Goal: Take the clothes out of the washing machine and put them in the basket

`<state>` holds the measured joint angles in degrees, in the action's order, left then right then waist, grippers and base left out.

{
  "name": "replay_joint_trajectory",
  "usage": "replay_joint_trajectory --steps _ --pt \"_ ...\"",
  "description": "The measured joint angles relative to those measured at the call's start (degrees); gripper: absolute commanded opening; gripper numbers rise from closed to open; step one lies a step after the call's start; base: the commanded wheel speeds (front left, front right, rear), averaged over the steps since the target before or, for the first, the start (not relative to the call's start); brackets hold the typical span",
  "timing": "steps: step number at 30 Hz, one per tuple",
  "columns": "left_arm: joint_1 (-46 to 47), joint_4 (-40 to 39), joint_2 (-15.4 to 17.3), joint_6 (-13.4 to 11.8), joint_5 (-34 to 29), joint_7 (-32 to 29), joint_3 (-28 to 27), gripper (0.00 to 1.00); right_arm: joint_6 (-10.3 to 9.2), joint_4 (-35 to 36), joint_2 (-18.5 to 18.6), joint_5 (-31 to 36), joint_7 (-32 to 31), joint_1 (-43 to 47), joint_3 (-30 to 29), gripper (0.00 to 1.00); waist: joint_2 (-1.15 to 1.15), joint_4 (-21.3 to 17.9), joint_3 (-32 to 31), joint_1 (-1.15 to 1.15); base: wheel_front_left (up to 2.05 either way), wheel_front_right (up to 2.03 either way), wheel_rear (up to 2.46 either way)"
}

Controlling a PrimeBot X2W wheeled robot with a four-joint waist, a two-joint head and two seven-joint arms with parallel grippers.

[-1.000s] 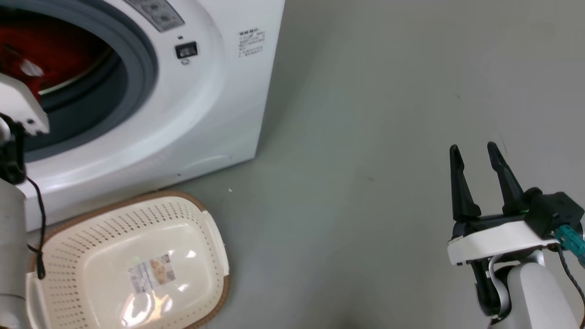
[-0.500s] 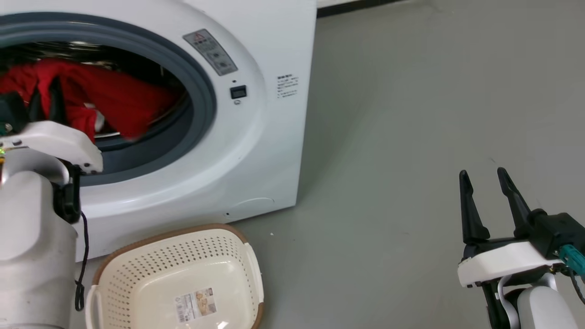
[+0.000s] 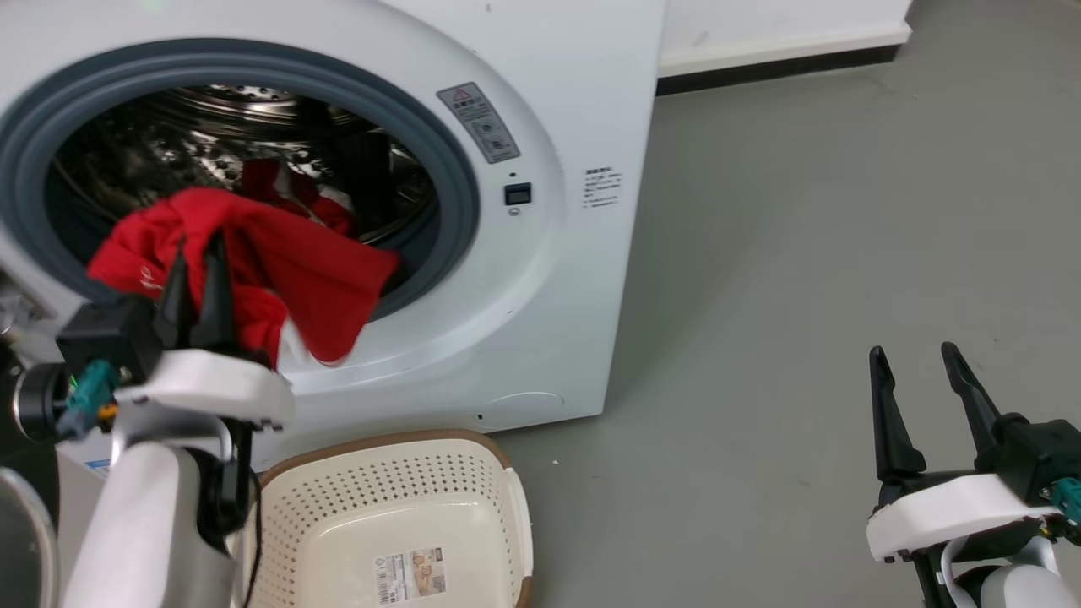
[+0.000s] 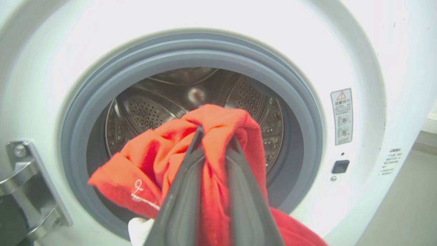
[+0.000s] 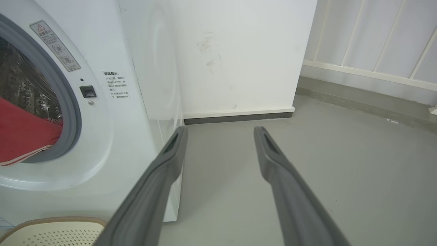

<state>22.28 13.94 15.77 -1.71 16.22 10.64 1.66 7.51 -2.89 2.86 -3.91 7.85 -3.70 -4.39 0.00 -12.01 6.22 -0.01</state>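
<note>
Black-fingered right pincer (image 3: 912, 350), white wrist (image 3: 946, 511), teal connector (image 3: 1068, 491)

Grey floor (image 3: 802, 253) (basket (image 3: 372, 494), washing machine (image 3: 540, 295))

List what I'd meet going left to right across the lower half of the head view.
Left end effector gripping a red garment → cream basket → grey floor → right end effector, open.
</note>
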Motion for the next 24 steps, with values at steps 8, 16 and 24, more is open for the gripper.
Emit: replay_joint_trajectory --steps 8,16,24 --pt "-12.09 -13.28 -1.78 -2.94 -0.42 -4.35 1.86 0.00 0.00 2.25 0.01 0.87 -1.97 1.39 0.01 1.00 0.00 3.77 -1.39 0.00 0.00 0.00 0.00" --pt "-20.86 -10.28 -6.09 -4.68 1.49 -4.79 3.79 0.00 0.00 3.99 0.01 0.97 -3.04 1.50 0.67 1.00 0.00 5.43 -0.73 0.01 0.00 0.00 0.00" --pt "-20.27 6.04 -9.18 -3.55 4.14 -0.45 4.46 0.00 0.00 4.85 0.01 0.89 -3.08 -0.65 1.82 1.00 0.00 4.72 3.62 0.01 0.00 0.00 0.00"
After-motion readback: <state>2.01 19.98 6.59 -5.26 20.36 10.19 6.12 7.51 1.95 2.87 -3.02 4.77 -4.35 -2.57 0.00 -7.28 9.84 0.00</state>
